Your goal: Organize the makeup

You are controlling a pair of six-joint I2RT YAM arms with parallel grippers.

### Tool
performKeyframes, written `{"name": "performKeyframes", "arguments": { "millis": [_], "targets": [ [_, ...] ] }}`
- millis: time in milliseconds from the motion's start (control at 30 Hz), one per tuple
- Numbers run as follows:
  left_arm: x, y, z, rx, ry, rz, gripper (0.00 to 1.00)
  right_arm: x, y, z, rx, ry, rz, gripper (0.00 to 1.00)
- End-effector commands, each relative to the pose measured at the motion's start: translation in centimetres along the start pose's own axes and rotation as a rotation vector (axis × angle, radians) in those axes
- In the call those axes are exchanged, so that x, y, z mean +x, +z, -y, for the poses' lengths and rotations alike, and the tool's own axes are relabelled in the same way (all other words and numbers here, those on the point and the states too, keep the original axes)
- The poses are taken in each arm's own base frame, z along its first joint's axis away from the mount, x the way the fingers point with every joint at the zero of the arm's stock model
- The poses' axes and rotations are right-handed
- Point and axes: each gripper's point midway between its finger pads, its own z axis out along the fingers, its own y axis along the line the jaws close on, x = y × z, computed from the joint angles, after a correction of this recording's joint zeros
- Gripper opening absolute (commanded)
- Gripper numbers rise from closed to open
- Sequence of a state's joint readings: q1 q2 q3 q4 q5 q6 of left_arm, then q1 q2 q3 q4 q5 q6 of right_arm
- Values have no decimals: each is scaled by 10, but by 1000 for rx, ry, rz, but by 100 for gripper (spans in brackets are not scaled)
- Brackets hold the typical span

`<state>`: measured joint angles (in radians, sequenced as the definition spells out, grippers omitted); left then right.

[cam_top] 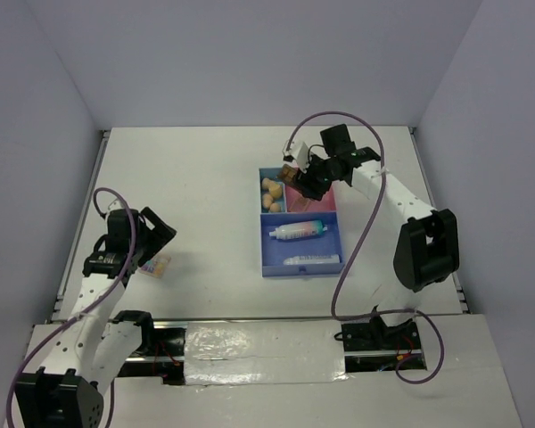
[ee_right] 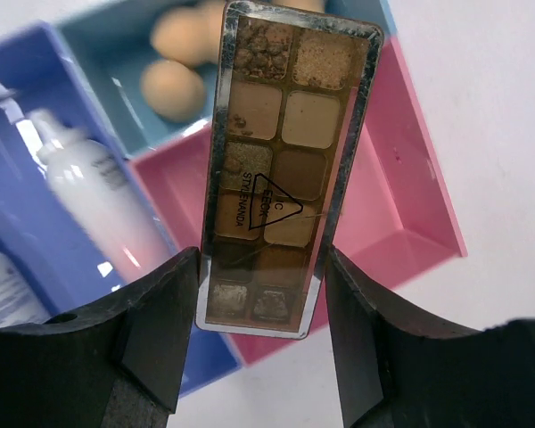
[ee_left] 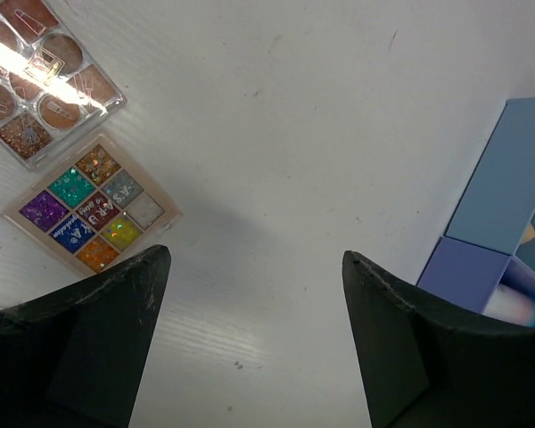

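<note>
My right gripper (ee_right: 263, 267) is shut on a brown eyeshadow palette (ee_right: 281, 160) and holds it upright above the pink compartment (ee_right: 401, 205) of the tray (cam_top: 276, 267); in the top view the gripper (cam_top: 300, 181) is over the tray's far end. Beige sponges (ee_right: 174, 89) lie in the teal compartment. The gradient bottle (cam_top: 299, 230) and the slim white tube (cam_top: 312, 259) lie in the blue part. My left gripper (ee_left: 257, 259) is open and empty above the table. A multicolour palette (ee_left: 91, 203) and a brown palette (ee_left: 40, 76) lie just beyond its left finger.
The blue-and-pink tray's near wall shows at the right of the left wrist view (ee_left: 508, 178). White walls enclose the table on the left, back and right. The right arm's purple cable (cam_top: 357, 250) hangs beside the tray.
</note>
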<state>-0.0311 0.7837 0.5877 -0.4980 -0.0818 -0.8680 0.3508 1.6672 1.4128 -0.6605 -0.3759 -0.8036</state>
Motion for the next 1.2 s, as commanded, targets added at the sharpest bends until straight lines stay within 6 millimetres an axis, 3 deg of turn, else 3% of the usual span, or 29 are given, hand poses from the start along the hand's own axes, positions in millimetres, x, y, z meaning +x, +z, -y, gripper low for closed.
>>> {"name": "performKeyframes", "arguments": {
  "millis": [0,300,333,367,433,467,633,900,1167],
  "targets": [
    [-9,2,5,28,-5,24,91,16,12,22,55,43,-38,20],
    [-3,13,-20,-77,-38,-32,95,49,49,39,42,72,-157,45],
    [-5,12,-21,-85,-37,-28,95,52,48,38,46,81,-162,58],
    [-5,11,-22,-87,-36,-25,95,52,47,38,45,82,-160,65],
    [-6,10,-24,-96,-42,-21,96,53,43,36,48,92,-150,92],
    [-6,9,-25,-97,-43,-21,96,47,36,37,60,93,-127,100],
    [0,10,-30,-121,-57,-43,99,31,12,36,80,122,-52,100],
    [-1,12,-40,-176,-56,-40,99,-28,-42,27,128,270,253,100],
    [6,20,-58,-310,-77,-102,99,-43,-55,7,69,349,335,100]
  ]
}}
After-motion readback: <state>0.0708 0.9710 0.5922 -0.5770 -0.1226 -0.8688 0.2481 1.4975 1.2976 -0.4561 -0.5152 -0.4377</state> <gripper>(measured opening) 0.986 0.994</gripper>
